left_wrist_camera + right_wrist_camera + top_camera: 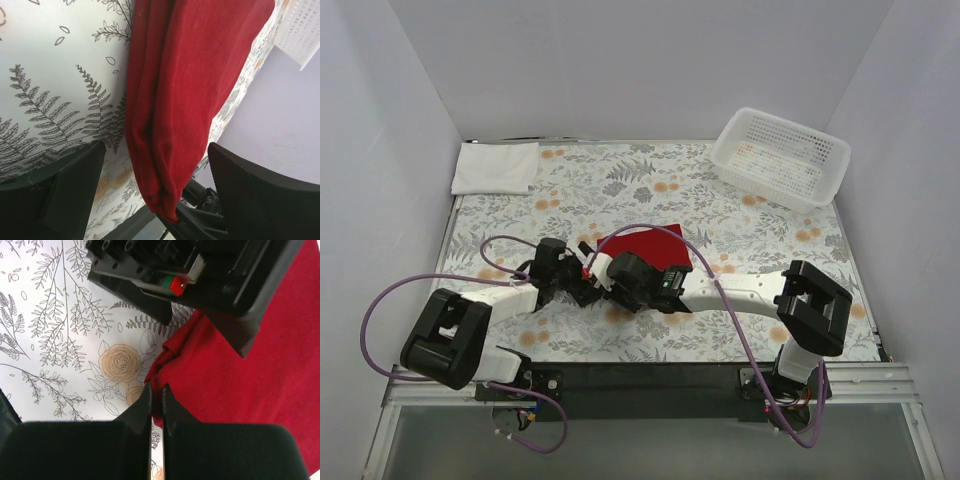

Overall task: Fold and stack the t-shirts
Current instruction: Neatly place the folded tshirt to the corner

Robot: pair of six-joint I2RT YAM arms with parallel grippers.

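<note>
Deep red t-shirt [655, 245] sits bunched mid-table, extending rightward from both grippers: right gripper [156, 390] is clamped on its near corner, and left gripper [154, 152], jaws apart, straddles that same gathered edge

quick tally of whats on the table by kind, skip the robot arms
cloth t-shirts: 2 (deep red cloth t-shirt, plain white folded cloth t-shirt)
white plastic mesh basket: 1
total: 3

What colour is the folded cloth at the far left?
Folded cloth: plain white; top external view.
</note>
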